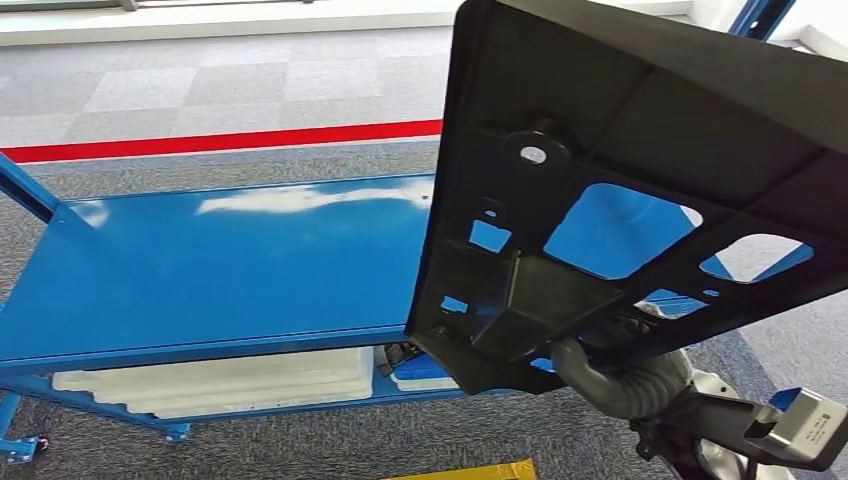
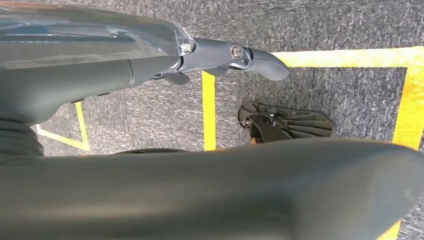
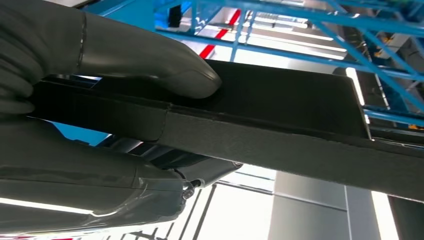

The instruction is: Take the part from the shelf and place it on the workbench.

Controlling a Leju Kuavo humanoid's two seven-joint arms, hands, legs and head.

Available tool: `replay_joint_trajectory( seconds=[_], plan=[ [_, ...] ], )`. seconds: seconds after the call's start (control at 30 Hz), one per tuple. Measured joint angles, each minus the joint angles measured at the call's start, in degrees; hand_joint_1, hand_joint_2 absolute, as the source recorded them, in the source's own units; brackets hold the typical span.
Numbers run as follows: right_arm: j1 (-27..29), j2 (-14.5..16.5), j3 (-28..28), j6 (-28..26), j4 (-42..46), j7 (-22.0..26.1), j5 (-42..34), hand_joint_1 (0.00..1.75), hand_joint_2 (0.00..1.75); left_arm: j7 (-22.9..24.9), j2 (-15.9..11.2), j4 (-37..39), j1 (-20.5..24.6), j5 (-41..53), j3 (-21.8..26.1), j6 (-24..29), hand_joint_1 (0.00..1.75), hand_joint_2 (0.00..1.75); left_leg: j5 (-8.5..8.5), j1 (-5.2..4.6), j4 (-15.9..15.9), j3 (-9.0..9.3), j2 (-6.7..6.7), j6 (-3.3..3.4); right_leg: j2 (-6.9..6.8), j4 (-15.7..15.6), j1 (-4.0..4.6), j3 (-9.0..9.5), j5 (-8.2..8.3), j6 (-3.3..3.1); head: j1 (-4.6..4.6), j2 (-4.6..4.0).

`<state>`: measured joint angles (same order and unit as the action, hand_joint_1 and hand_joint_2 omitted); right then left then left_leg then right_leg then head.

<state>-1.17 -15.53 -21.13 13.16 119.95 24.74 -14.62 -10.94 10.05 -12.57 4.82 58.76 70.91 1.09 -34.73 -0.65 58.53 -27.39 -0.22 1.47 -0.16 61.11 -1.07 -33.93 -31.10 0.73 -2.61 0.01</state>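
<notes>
A large black plastic part (image 1: 640,130) with several cut-out holes is held up tilted in front of me, over the right end of the blue table (image 1: 230,260). My right hand (image 1: 620,385) grips its lower edge from below. The right wrist view has the thumb (image 3: 150,65) pressed on one face of the part (image 3: 280,115) and the darker fingers (image 3: 100,185) under the other. My left hand (image 2: 210,190) hangs over the carpet, holding nothing, with a finger (image 2: 260,60) stretched out straight.
White foam trays (image 1: 220,380) lie on the blue lower shelf under the table. A red floor line (image 1: 220,140) runs behind the table. Yellow tape (image 2: 209,115) marks the grey carpet. Blue rack beams (image 3: 300,20) stand beyond the held part.
</notes>
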Motion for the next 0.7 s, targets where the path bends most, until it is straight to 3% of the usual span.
replay_joint_trajectory(
  seconds=[0.27,0.4,0.47,0.53,0.57,0.6,0.63,0.7],
  plan=[
    [3.49,0.43,-0.32,2.05,2.66,1.66,-1.07,1.75,1.75,0.50,-1.12,0.00,-0.24,0.78,-0.02,0.02,0.00,1.75,-0.17,-0.20,0.33,-0.07,-0.01,0.29,-0.07,-0.17,-0.29,0.00,0.16,0.28,-0.01,0.01],
    [4.89,0.76,-0.38,2.79,3.51,2.05,-1.04,1.75,1.75,1.47,-1.49,0.00,-0.25,1.20,-0.04,0.43,0.00,1.75,0.98,-0.21,-0.64,0.11,0.06,1.20,0.03,-0.49,-0.38,0.12,0.47,1.32,0.01,0.00],
    [5.26,0.88,-0.42,2.92,3.71,2.14,-1.07,1.75,1.75,1.87,-1.53,0.00,-0.19,1.43,-0.07,0.54,0.00,1.75,1.99,0.27,-1.81,0.27,0.29,1.82,0.16,1.77,-0.21,-0.81,-1.66,1.58,0.05,0.01],
    [5.70,0.93,-0.46,3.24,3.62,2.10,-1.47,1.75,1.75,2.43,-1.54,0.00,-0.28,1.78,-0.11,0.48,0.00,1.75,2.28,0.49,-1.96,0.13,0.46,2.00,0.20,8.09,-0.30,-3.27,-5.31,1.78,0.08,0.00],
    [5.97,0.94,-0.46,3.49,3.50,2.05,-1.87,1.75,1.75,2.77,-1.53,0.00,-0.36,1.98,-0.13,0.44,0.00,1.75,2.28,0.52,-1.86,0.04,0.49,1.98,0.19,11.24,-0.38,-4.41,-6.46,1.97,0.08,0.00],
    [6.23,0.95,-0.48,3.85,3.35,1.99,-2.40,1.75,1.75,3.14,-1.50,0.00,-0.42,2.25,-0.16,0.40,0.00,1.75,2.24,0.58,-1.72,-0.02,0.51,1.93,0.18,13.01,-0.46,-4.93,-6.63,2.18,0.08,0.00],
    [6.40,0.96,-0.49,4.34,3.21,1.92,-3.01,1.75,1.75,3.53,-1.45,0.00,-0.45,2.50,-0.20,0.41,0.00,1.75,2.16,0.69,-1.53,-0.05,0.51,1.81,0.16,12.66,-0.56,-4.48,-5.64,2.41,0.08,0.00],
    [6.50,0.96,-0.52,5.52,2.90,1.79,-4.35,1.75,1.75,4.31,-1.29,0.00,-0.48,2.99,-0.34,0.48,0.00,1.75,1.75,1.02,-0.90,-0.14,0.45,1.17,0.13,6.57,-0.79,-1.16,-2.06,2.90,0.08,-0.01]
  ],
)
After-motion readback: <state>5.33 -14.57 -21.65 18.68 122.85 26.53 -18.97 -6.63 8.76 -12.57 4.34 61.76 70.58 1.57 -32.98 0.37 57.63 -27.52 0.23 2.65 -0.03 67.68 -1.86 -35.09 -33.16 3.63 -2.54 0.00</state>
